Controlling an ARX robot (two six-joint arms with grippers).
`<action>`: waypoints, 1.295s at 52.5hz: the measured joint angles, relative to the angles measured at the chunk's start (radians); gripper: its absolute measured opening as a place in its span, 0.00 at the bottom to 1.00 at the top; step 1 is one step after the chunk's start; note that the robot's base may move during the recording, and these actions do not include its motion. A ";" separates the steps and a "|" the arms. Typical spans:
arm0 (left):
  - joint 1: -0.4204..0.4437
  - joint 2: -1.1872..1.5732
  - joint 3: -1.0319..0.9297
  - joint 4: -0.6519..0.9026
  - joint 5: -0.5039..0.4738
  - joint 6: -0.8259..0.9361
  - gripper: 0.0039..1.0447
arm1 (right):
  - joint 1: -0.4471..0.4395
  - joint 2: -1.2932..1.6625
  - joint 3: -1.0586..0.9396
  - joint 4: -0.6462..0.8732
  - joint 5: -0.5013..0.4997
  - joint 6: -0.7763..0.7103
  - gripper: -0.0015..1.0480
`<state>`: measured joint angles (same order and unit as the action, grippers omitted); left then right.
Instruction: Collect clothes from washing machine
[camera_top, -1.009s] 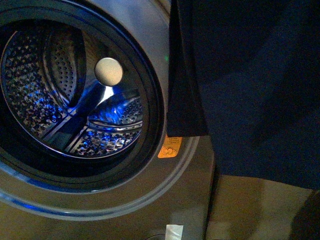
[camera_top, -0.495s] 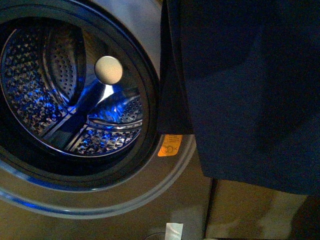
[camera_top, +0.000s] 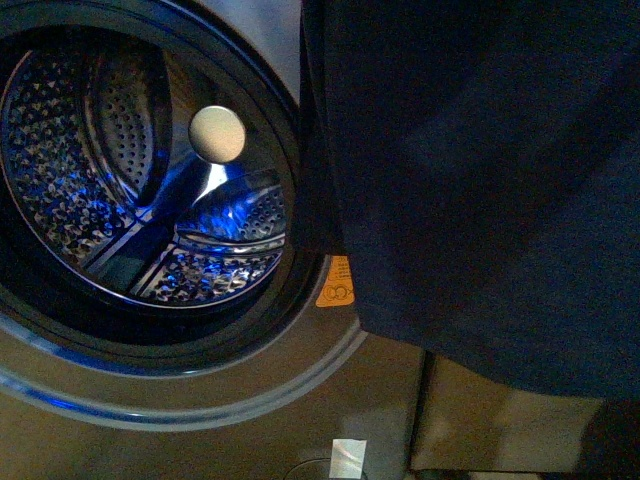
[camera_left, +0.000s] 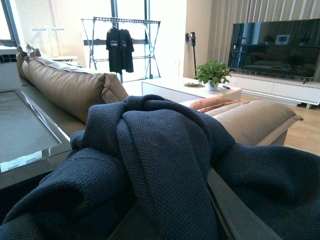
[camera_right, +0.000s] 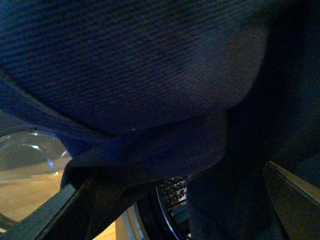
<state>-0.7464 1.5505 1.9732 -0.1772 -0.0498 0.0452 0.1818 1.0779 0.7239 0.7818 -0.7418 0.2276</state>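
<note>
The clothes (camera_top: 480, 170) are a dark limp garment hanging in the front view at the upper right, outside the washing machine (camera_top: 230, 380). Its perforated steel drum (camera_top: 90, 170) shows at the left, lit blue, with no garment visible inside. The fabric's edge partly covers the small orange sticker (camera_top: 337, 288). Neither gripper shows in the front view. In the left wrist view my left gripper (camera_left: 175, 220) is shut on the clothes (camera_left: 160, 155), which lie bunched over its fingers (camera_left: 240, 212). In the right wrist view my right gripper (camera_right: 175, 215) is open, with the clothes (camera_right: 150, 75) draped over it.
A white tape patch (camera_top: 347, 457) sits low on the machine's front. The drum edge (camera_right: 172, 187) and the glass door (camera_right: 30, 155) show in the right wrist view. The left wrist view shows a tan sofa (camera_left: 70, 85), a drying rack (camera_left: 120, 45) and a TV (camera_left: 275, 47).
The hanging clothes have shifted left and lower across the front view, now covering more of the porthole's right rim and part of the orange sticker.
</note>
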 joint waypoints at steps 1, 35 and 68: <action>0.000 0.000 0.000 0.000 0.000 0.000 0.12 | 0.011 0.003 0.001 0.000 0.008 -0.002 0.93; 0.000 0.000 0.000 0.000 0.000 0.000 0.12 | 0.027 0.190 0.137 0.058 0.296 -0.041 0.93; 0.000 0.000 0.000 0.000 0.000 0.000 0.42 | 0.028 0.220 0.143 0.101 0.417 -0.195 0.19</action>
<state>-0.7464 1.5505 1.9732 -0.1772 -0.0498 0.0448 0.2100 1.2976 0.8673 0.8829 -0.3248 0.0322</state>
